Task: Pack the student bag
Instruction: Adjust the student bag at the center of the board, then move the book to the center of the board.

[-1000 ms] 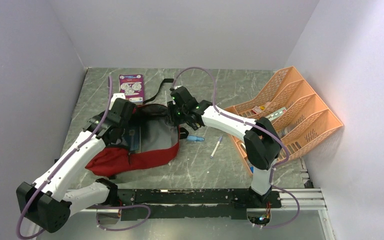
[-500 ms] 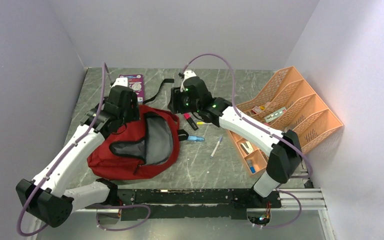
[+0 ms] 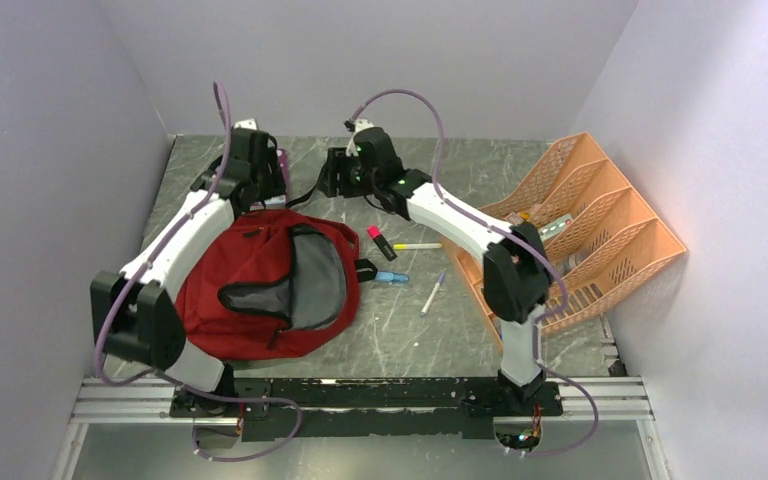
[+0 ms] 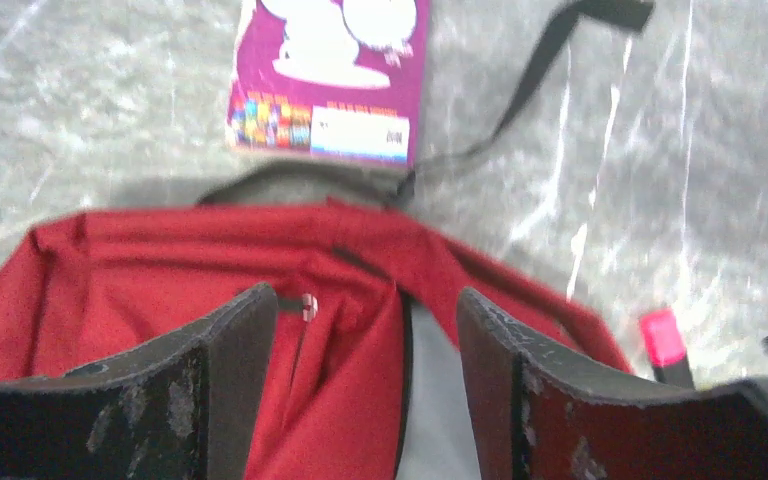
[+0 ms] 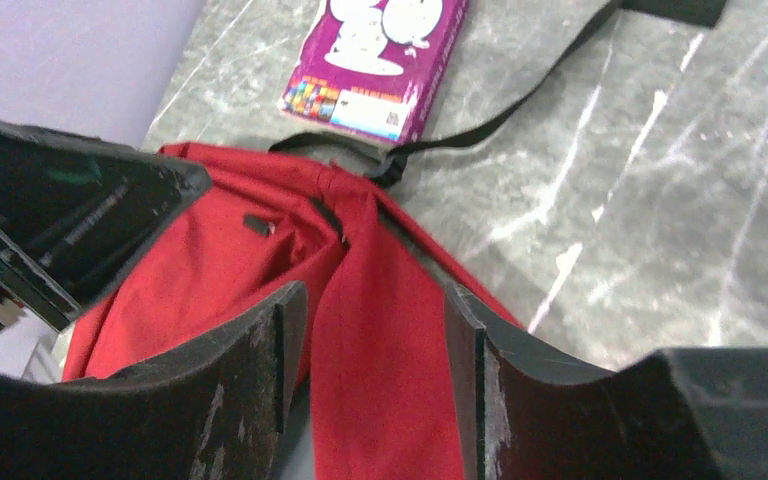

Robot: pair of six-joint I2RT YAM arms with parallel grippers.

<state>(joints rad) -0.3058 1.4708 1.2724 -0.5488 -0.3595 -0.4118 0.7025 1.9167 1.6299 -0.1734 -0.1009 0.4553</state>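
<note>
The student bag (image 3: pixel 260 300), dark red with a grey panel (image 3: pixel 312 280), lies flat on the left half of the table. My left gripper (image 3: pixel 250 190) hangs open over the bag's far end, red fabric (image 4: pixel 340 400) showing below its empty gap (image 4: pixel 365 330). My right gripper (image 3: pixel 333 185) is also open just past the bag's top edge, with a red fold (image 5: pixel 380 380) under its gap (image 5: pixel 372 300) and nothing pinched. A purple book (image 4: pixel 330 75) (image 5: pixel 380 60) lies flat just beyond the bag. A black strap (image 3: pixel 310 192) trails from the bag's top.
A pink highlighter (image 3: pixel 380 240), a yellow pen (image 3: pixel 418 246), a blue item (image 3: pixel 390 277) and a white pen (image 3: pixel 433 295) lie right of the bag. An orange desk organiser (image 3: pixel 600 240) holding small items stands at the right edge. Walls close in on three sides.
Both grippers have opened and let go of the bag's top edge, then lifted and drawn back toward the far wall. The bag has dropped flat onto the table.
</note>
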